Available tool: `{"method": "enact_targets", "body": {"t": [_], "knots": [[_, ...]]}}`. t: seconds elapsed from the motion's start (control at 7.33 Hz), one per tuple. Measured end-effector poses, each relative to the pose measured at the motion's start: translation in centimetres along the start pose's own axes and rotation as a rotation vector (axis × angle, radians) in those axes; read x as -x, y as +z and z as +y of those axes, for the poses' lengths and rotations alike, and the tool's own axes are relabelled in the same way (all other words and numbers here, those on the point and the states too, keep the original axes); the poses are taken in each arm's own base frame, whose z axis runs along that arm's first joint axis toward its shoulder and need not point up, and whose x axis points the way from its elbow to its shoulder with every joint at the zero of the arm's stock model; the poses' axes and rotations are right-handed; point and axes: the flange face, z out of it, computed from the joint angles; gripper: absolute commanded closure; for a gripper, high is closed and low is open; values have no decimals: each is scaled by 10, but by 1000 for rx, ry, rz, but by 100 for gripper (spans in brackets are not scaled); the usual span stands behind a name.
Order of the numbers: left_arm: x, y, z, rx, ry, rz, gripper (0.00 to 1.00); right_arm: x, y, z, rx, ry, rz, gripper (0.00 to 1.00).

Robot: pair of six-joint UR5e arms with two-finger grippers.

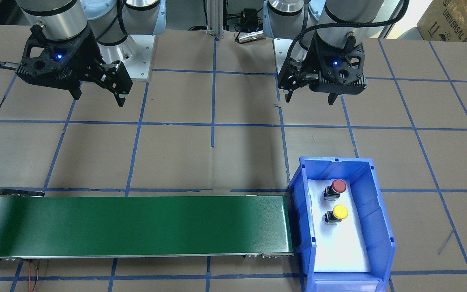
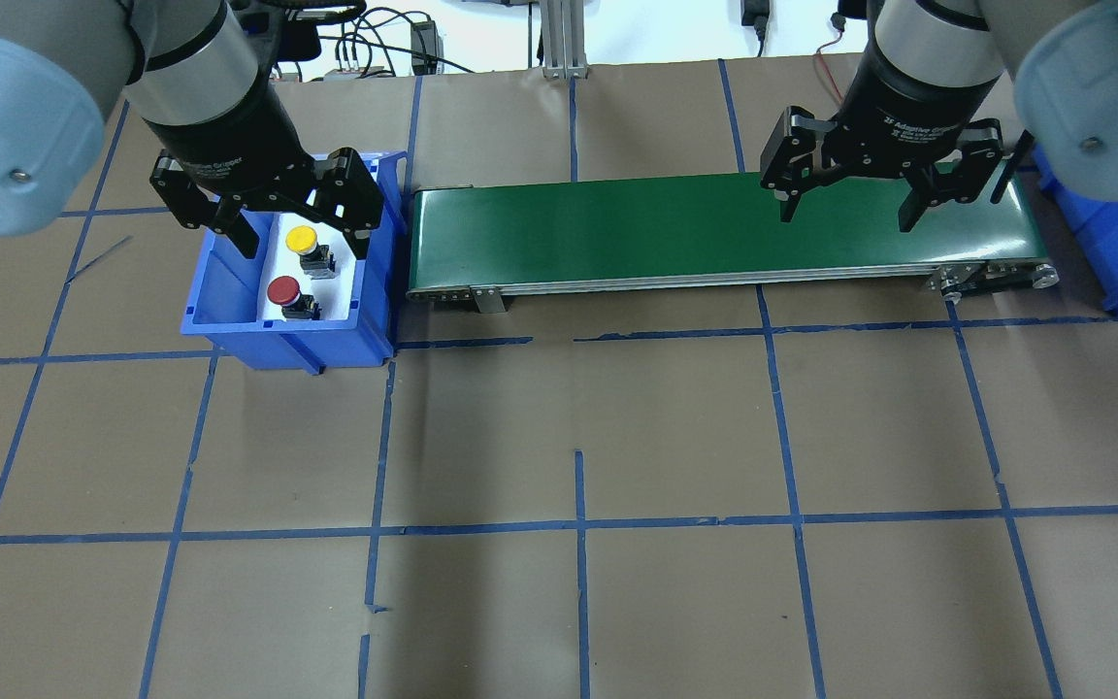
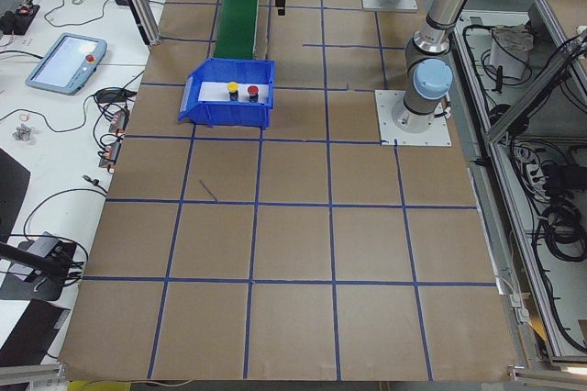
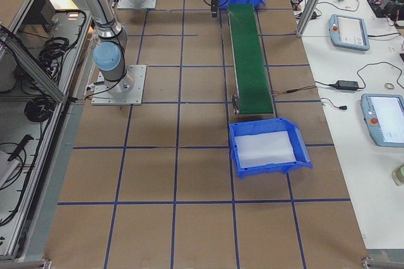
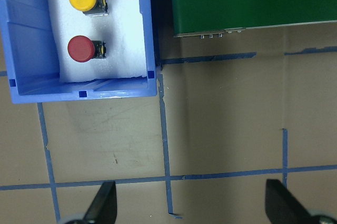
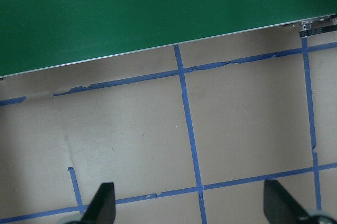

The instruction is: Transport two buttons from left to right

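Yellow button [image 1: 340, 211]: in the left blue bin [image 1: 300, 227], on its white liner, on the side farther from the robot.
Red button [image 1: 338, 186]: same bin and liner, just beside the yellow one, not touching, nearer the robot.
Left blue bin: sits on the surface [image 1: 217, 162], just beside the left end of the green conveyor [image 1: 136, 227].
Left gripper [image 1: 310, 97]: hangs above the surface on the robot's side of the bin, fingers [image 5: 102, 203] spread wide, nothing between them.
Right gripper [image 1: 99, 98]: hangs above the surface near the conveyor's right end, on the robot's side, fingers [image 6: 102, 203] spread wide, nothing held.
Right blue bin [image 4: 271, 169]: at the conveyor's other end, white liner inside.
Surface: brown paper, blue tape grid.
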Motion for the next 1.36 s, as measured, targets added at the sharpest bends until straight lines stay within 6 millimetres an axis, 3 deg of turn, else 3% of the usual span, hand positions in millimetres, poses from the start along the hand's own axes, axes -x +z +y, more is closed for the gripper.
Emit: {"method": "enact_targets", "body": {"t": [0.95, 1.09, 1.36], "knots": [[4, 5, -6, 1, 18, -7, 0, 0, 5, -2, 9, 1, 5, 0], [11, 11, -19, -22, 44, -9, 0, -1, 6, -2, 11, 1, 7, 0], [46, 48, -72, -44, 66, -14, 0, -1, 8, -2, 16, 1, 9, 0]]}}
